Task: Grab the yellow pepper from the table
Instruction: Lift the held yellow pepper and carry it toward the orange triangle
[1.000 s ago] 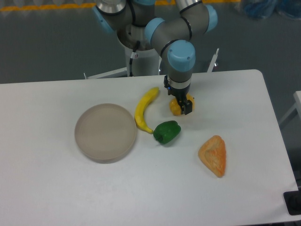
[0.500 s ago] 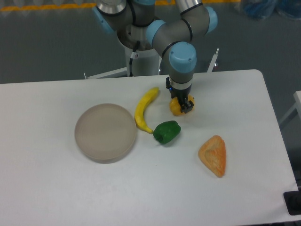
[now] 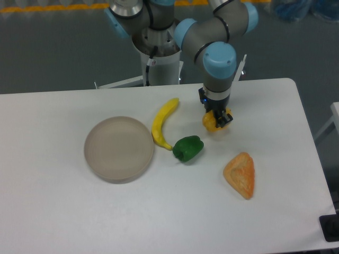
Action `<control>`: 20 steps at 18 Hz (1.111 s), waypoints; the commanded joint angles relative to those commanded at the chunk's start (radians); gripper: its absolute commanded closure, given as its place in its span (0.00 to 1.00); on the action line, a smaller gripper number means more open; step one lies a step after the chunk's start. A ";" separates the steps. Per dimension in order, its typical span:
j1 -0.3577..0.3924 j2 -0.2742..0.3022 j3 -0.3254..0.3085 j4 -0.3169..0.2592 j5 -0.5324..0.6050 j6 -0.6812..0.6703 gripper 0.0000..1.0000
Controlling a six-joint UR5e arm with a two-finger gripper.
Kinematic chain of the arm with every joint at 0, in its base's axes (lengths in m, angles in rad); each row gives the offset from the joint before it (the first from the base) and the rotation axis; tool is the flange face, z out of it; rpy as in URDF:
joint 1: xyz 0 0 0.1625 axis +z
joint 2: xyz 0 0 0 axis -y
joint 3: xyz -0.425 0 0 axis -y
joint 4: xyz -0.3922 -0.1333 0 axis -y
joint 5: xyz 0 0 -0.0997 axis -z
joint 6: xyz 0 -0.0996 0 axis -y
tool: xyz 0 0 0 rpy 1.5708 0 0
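Observation:
The yellow pepper [image 3: 210, 124] is small, glossy and yellow-orange, held in my gripper [image 3: 217, 119] at the back right of the white table [image 3: 169, 211]. The gripper points straight down and its dark fingers are shut on the pepper, covering most of its top. The pepper sits right of the green pepper and above the orange wedge. It hangs clear above the table.
A long yellow banana [image 3: 163, 123] lies left of the gripper. A green pepper [image 3: 188, 148] sits in front of it. A flat orange triangular wedge [image 3: 241, 174] lies at the front right. A round grey plate [image 3: 119, 148] is at the left.
The gripper has moved to the right with the yellow pepper in it, away from the banana. The other things have not moved.

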 joint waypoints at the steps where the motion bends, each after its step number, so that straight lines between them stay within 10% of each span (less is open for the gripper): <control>1: -0.005 -0.023 0.049 -0.027 -0.002 -0.028 0.61; 12: -0.032 -0.169 0.432 -0.228 -0.104 -0.192 0.61; 20: -0.055 -0.195 0.447 -0.229 -0.104 -0.169 0.61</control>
